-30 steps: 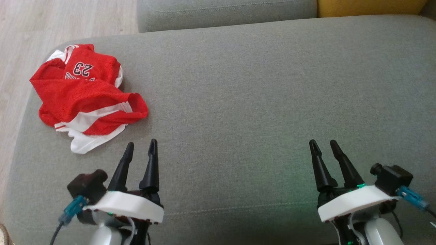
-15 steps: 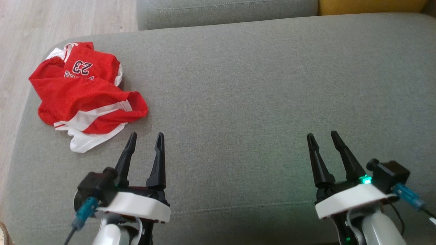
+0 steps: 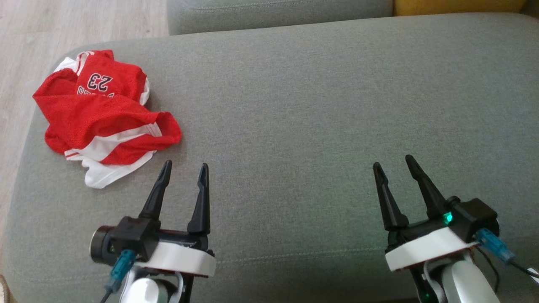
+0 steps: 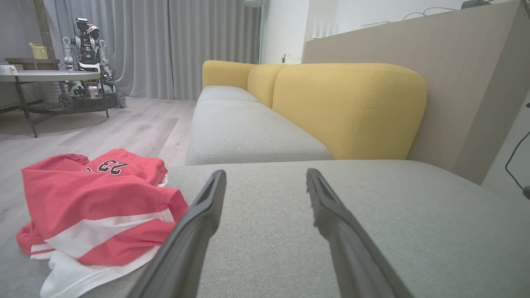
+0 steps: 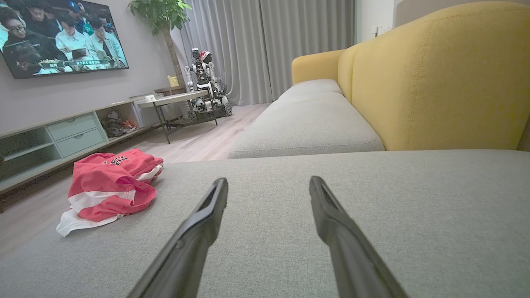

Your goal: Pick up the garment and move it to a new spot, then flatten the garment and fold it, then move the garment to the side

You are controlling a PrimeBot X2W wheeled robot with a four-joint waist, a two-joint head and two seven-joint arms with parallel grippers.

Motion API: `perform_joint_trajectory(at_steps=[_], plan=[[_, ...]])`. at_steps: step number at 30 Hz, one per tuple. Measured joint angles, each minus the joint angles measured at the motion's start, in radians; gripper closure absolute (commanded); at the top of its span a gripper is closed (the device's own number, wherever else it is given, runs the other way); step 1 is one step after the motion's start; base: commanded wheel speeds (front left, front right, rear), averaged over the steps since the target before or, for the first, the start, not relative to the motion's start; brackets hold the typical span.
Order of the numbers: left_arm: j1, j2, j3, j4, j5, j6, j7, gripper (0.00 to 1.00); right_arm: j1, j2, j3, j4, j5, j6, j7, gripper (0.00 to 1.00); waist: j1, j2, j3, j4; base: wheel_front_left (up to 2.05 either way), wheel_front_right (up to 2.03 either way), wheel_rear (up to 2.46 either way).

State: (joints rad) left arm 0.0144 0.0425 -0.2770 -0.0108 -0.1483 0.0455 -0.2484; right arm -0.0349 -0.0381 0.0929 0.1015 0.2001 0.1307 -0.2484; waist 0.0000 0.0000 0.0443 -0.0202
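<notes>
The garment is a crumpled red jersey with white stripes and the number 23, lying in a heap at the far left of the grey cushion. The left wrist view has the garment low at its left, and the right wrist view shows the garment further off to the left. My left gripper is open and empty, hovering just to the right of the heap's near edge. My right gripper is open and empty over bare cushion, far to the right of the garment.
Wooden floor drops off past the cushion's left edge. A second grey seat and yellow backrests continue behind. Another robot, a low table and a TV unit stand across the room.
Both grippers have barely moved over the cushion, the left one still near the garment's edge. The head view has shifted slightly. The garment lies as before.
</notes>
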Motion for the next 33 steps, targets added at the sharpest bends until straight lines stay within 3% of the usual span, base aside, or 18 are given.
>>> perform_joint_trajectory(at_steps=[33], plan=[[-0.002, 0.001, 0.002, 0.016, 0.005, 0.008, -0.004, 0.00, -0.001, 0.000, -0.009, 0.013, -0.018, 0.000, -0.004, 0.00, 0.0000, 0.0000, 0.001, 0.016, 0.00, 0.00, 0.00]])
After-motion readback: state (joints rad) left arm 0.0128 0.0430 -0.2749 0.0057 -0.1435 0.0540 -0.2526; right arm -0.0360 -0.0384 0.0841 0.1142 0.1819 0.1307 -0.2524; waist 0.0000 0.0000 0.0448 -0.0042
